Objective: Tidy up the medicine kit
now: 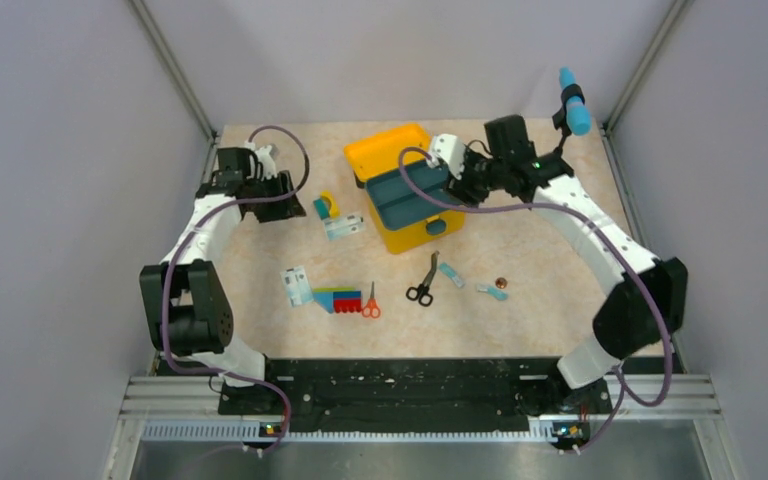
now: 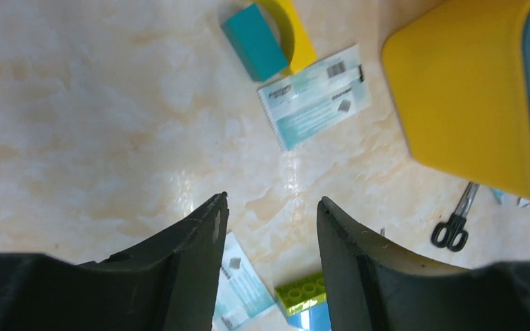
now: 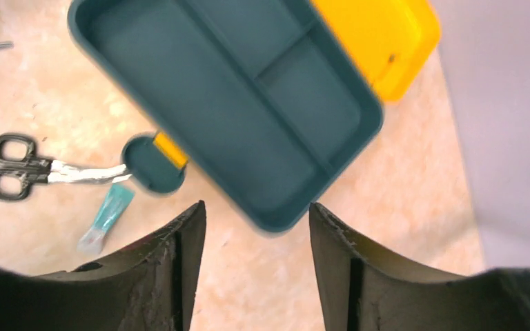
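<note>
The medicine kit [image 1: 390,150] is a yellow box standing open at the back middle, lid tipped back. A dark teal compartment tray [image 1: 405,195] sits in its body, with the teal latch [image 1: 436,227] at the front. My right gripper [image 1: 458,186] is open and empty at the tray's right end. In the right wrist view the tray [image 3: 234,103] lies just ahead of the open right gripper [image 3: 255,214]. My left gripper [image 1: 285,207] is open and empty, left of the kit. In the left wrist view the left gripper [image 2: 270,203] hovers above bare table, with the kit [image 2: 466,89] to the right.
Loose on the table: a teal-and-yellow piece [image 1: 326,206], two white packets [image 1: 345,226] [image 1: 296,285], a multicoloured toy block [image 1: 338,299], red scissors [image 1: 370,300], black scissors [image 1: 422,285], teal sachets [image 1: 451,274] [image 1: 490,290], a small brown round thing [image 1: 501,282]. Walls enclose three sides.
</note>
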Controlling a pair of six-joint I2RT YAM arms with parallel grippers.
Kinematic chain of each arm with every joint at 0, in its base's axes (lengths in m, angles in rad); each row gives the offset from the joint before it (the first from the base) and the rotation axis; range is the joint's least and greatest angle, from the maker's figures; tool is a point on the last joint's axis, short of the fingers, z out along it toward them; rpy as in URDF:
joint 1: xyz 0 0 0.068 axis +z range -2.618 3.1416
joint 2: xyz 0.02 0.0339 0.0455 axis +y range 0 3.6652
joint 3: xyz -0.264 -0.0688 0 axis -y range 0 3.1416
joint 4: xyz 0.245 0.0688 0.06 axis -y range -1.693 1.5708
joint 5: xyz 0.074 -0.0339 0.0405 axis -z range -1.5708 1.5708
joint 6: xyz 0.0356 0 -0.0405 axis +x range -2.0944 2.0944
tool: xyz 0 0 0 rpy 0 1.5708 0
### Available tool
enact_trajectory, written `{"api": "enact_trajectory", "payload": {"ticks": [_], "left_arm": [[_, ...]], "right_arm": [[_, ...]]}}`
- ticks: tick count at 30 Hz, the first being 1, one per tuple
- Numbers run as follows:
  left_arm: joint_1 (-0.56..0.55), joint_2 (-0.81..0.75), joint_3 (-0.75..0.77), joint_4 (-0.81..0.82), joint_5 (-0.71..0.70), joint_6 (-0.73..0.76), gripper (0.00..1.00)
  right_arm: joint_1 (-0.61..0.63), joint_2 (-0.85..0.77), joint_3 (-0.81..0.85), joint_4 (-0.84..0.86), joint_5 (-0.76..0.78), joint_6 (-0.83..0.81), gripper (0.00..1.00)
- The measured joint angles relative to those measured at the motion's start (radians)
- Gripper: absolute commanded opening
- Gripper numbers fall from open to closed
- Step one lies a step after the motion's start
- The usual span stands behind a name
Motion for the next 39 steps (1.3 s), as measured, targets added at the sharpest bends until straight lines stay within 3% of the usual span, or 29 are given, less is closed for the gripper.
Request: {"api": "enact_trajectory", "payload": {"ticks": [4,7,16,27,31,36,39], "left_arm": [[-0.004,0.0,-0.002,-0.09,-0.087,0.015,0.57],[-0.003,0.0,-0.015,-0.169,-0.161,0.013,0.57],[-0.003,-0.001,-0.216,-0.269,-0.237,-0.044,0.54],[-0.003,0.029,-0.255,-0.217,-0.266,-0.067,0.54],[-0.004,0.097,-0.22,-0.211,-0.283,-0.072,0.41],[-0.012,0.143,-0.172,-0.211,-0.294,-0.061,0.04],[-0.014,0.146,-0.172,-0.203,-0.286,-0.057,0.0]], "right_arm": [[-0.034,-0.211,-0.315,0.185,-0.003,0.146,0.64],[-0.029,-0.277,-0.429,0.248,-0.008,0.24,0.63],[-0.029,-0.278,-0.478,0.359,0.001,0.374,0.63],[-0.029,-0.269,-0.478,0.396,-0.002,0.399,0.63],[-0.029,-0.252,-0.478,0.396,-0.007,0.409,0.63],[-0.029,-0.245,-0.478,0.396,-0.015,0.418,0.63],[-0.029,-0.245,-0.478,0.396,-0.015,0.419,0.63]]}}
